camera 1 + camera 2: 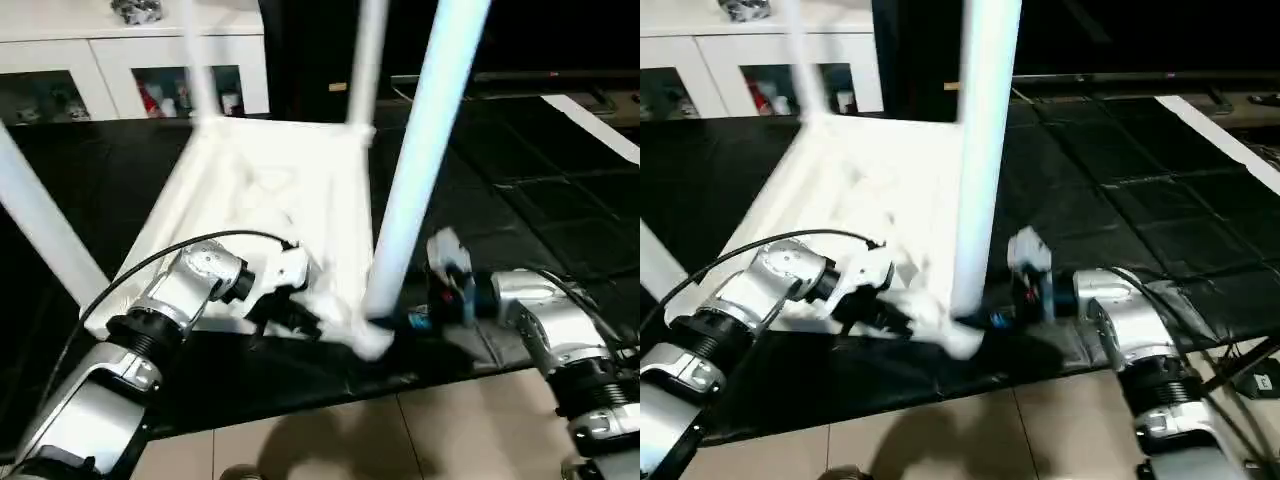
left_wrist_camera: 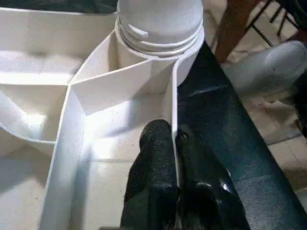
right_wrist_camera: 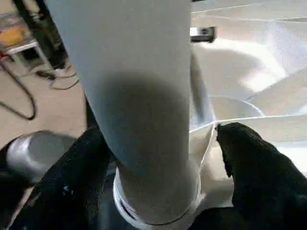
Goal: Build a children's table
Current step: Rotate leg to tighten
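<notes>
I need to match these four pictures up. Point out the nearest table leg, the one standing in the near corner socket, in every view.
Left eye view: the nearest table leg rises right of centre.
Right eye view: it stands at centre.
Left wrist view: its ringed base sits at the top.
Right wrist view: it runs down the middle, between the right hand's black fingers.
Shared landmark: the near corner socket holding its base.

— Where does the tabletop [image 1: 270, 190] lie?
— Upside down on the worktop [image 1: 540, 200], ahead of both hands, cabinet [image 1: 130, 60] behind it.
— And the near leg [image 1: 420, 170]?
— It stands in the near corner socket [image 2: 160, 38], between the left hand [image 2: 173, 158] and right hand [image 3: 158, 158].
</notes>
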Tool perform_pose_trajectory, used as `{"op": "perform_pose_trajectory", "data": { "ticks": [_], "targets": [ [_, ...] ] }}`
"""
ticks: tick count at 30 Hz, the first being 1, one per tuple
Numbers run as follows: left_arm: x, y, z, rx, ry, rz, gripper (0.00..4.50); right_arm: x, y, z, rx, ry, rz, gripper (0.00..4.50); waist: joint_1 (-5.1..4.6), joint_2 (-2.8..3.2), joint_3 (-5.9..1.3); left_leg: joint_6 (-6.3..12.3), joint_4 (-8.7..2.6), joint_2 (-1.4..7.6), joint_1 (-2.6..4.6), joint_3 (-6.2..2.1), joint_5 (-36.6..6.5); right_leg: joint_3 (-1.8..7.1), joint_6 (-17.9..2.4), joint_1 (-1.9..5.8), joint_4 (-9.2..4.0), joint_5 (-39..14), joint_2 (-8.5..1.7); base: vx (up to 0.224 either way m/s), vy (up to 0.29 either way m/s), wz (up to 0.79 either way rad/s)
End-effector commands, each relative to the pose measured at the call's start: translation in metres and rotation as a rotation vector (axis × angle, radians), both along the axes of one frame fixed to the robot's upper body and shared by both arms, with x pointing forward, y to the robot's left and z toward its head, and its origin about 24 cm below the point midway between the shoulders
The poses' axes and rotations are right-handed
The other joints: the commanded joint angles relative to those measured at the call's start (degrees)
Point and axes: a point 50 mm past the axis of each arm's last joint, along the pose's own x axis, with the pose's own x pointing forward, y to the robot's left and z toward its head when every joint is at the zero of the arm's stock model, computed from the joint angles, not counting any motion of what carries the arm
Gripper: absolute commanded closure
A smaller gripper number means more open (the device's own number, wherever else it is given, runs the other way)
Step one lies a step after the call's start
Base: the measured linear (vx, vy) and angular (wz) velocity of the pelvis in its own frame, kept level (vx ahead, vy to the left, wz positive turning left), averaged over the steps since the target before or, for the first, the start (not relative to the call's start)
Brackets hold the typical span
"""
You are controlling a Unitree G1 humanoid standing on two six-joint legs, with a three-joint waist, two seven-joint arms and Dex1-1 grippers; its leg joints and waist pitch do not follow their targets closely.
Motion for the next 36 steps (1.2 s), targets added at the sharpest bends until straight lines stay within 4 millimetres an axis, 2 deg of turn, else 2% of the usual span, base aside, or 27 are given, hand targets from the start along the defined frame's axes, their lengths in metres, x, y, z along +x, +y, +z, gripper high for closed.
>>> {"op": "perform_pose_trajectory", "data": {
  "ticks": [1, 5, 7, 12, 15, 18, 20, 21, 23, 25, 26, 27, 28, 31, 32, 34, 35, 36],
  "targets": [
    [-0.006, -0.015, 0.003, 0.012, 0.005, -0.129, 4.5, 0.002, 0.0, 0.001, -0.031, 0.017, 0.041, 1.14, -0.6, -0.32, -4.13, 2.51, -3.66, -0.58, 0.63, 1.05, -12.3, 1.71, -15.2, 3.06, -3.41, -7.1, -1.94, 0.0, 0.0, 0.0],
    [-0.006, -0.018, 0.003, 0.007, 0.007, -0.135, 4.5, 0.003, 0.003, 0.0, -0.033, 0.036, 0.077, 1.5, -0.66, -0.61, -4.13, 2.59, -3.62, -0.57, 0.59, 1.07, -11.9, 1.73, -15.0, 3.06, -3.47, -7.8, -1.97, 0.0, 0.0, 0.0],
    [-0.005, -0.018, 0.003, 0.005, 0.008, -0.133, 4.5, 0.003, 0.004, 0.001, -0.029, 0.043, 0.086, 1.61, -0.66, -0.49, -4.14, 2.61, -3.64, -0.55, 0.61, 1.03, -11.6, 1.71, -14.9, 3.04, -3.44, -7.9, -1.96, 0.0, 0.0, 0.0],
    [-0.005, -0.016, 0.004, 0.002, 0.014, -0.131, 4.5, 0.003, 0.005, 0.002, -0.009, 0.07, 0.111, 1.97, -0.68, -0.74, -4.18, 3.06, -3.54, -0.58, 0.51, 1.06, -10.6, 1.71, -15.1, 3.09, -3.27, -6.8, -1.93, 0.0, 0.0, 0.0],
    [-0.004, -0.015, 0.004, -0.009, 0.018, -0.114, 4.5, 0.002, 0.006, 0.001, 0.005, 0.084, 0.116, 2.23, -0.64, -0.66, -4.16, 2.92, -3.56, -0.55, 0.61, 1.07, -10.9, 1.72, -14.9, 3.01, -3.37, -7.5, -1.95, 0.0, 0.0, 0.0],
    [-0.003, -0.016, 0.005, -0.027, 0.022, -0.084, 4.5, 0.001, 0.006, 0.002, 0.023, 0.089, 0.109, 2.29, -0.67, -0.57, -4.15, 2.76, -3.55, -0.57, 0.66, 1.08, -11.2, 1.75, -14.9, 2.99, -3.41, -7.7, -1.92, 0.0, 0.0, 0.0],
    [0.004, -0.019, 0.004, -0.039, 0.011, 0.036, 4.5, 0.003, 0.011, 0.001, 0.056, 0.116, 0.024, 2.31, -0.72, -0.55, -4.1, 2.63, -3.58, -0.6, 0.64, 1.11, -11.4, 1.77, -14.9, 3.01, -3.44, -8.0, -1.87, 0.0, 0.0, 0.0],
    [0.007, -0.021, 0.003, -0.042, 0.005, 0.089, 4.5, 0.004, 0.013, 0.0, 0.067, 0.135, -0.017, 2.32, -0.59, -0.35, -4.03, 2.44, -3.62, -0.62, 0.69, 1.03, -11.4, 1.77, -14.8, 2.98, -3.45, -8.2, -1.84, 0.0, 0.0, 0.0],
    [0.015, -0.027, 0.004, -0.077, -0.012, 0.232, 4.5, 0.006, 0.021, -0.004, 0.067, 0.09, -0.119, 2.33, -0.7, -0.43, -3.83, 1.5, -3.73, -0.69, 0.66, 0.99, -12.5, 1.85, -13.9, 2.94, -3.74, -10.7, -1.96, 0.0, 0.0, 0.0],
    [0.021, -0.034, 0.005, -0.123, -0.017, 0.348, 4.5, 0.011, 0.028, -0.011, 0.043, 0.048, -0.245, 2.36, -1.19, -0.72, -3.65, 0.2, -3.97, -1.0, 0.48, 0.79, -14.5, 1.68, -11.3, 3.02, -4.45, -17.8, -2.17, 0.0, 0.0, 0.0],
    [0.021, -0.034, 0.005, -0.123, -0.017, 0.348, 4.5, 0.011, 0.028, -0.011, 0.043, 0.048, -0.245, 2.36, -1.53, -0.8, -3.55, -0.21, -4.06, -1.06, 0.18, 0.72, -14.5, 1.63, -10.5, 3.11, -4.45, -19.0, -2.15, 0.0, 0.0, 0.0],
    [0.021, -0.035, 0.005, -0.127, -0.017, 0.357, 4.5, 0.012, 0.028, -0.011, 0.04, 0.047, -0.256, 2.37, -2.02, -0.94, -3.49, -0.54, -4.18, -1.28, 0.02, 0.54, -15.0, 1.39, -9.0, 3.25, -4.9, -22.4, -2.18, 0.0, 0.0, 0.0],
    [0.023, -0.038, 0.006, -0.146, -0.017, 0.402, 4.5, 0.016, 0.031, -0.014, 0.024, 0.039, -0.318, 2.42, -2.68, -0.95, -3.51, -0.45, -4.07, -1.33, -0.04, 0.59, -14.8, 1.47, -8.4, 3.11, -5.06, -23.0, -2.12, 0.0, 0.0, 0.0],
    [0.03, -0.057, 0.006, -0.212, -0.029, 0.577, 4.5, 0.034, 0.043, -0.029, -0.066, 0.05, -0.624, 2.48, -3.84, -0.95, -3.56, -0.62, -4.01, -1.52, -0.4, 0.52, -13.2, 1.42, -8.7, 3.17, -4.92, -21.7, -1.99, 0.0, 0.0, 0.0],
    [0.031, -0.06, 0.006, -0.219, -0.033, 0.6, 4.5, 0.035, 0.045, -0.03, -0.07, 0.049, -0.647, 2.5, -4.67, -0.99, -3.46, -1.21, -4.11, -1.95, -0.53, 0.34, -14.1, 0.96, -7.2, 3.36, -5.25, -25.1, -1.78, 0.0, 0.0, 0.0],
    [0.036, -0.069, 0.005, -0.241, -0.048, 0.693, 4.5, 0.043, 0.055, -0.032, -0.089, 0.047, -0.756, 2.51, -5.18, -0.88, -3.46, -0.72, -3.85, -2.02, 0.02, 0.47, -14.9, 1.1, -6.9, 2.78, -5.77, -26.5, -1.77, 0.0, 0.0, 0.0],
    [0.036, -0.069, 0.005, -0.241, -0.049, 0.696, 4.5, 0.043, 0.055, -0.032, -0.089, 0.047, -0.76, 2.52, -5.08, -0.9, -3.52, -0.39, -3.81, -2.03, 0.24, 0.49, -15.1, 1.1, -6.9, 2.71, -5.95, -26.6, -1.72, 0.0, 0.0, 0.0],
    [0.037, -0.072, 0.005, -0.247, -0.06, 0.729, 4.5, 0.046, 0.059, -0.032, -0.091, 0.051, -0.795, 2.52, -5.08, -0.84, -3.7, 0.72, -3.81, -1.87, 0.19, 0.63, -14.4, 1.36, -7.9, 2.75, -5.66, -23.0, -1.59, 0.0, 0.0, 0.0]
  ]
}}
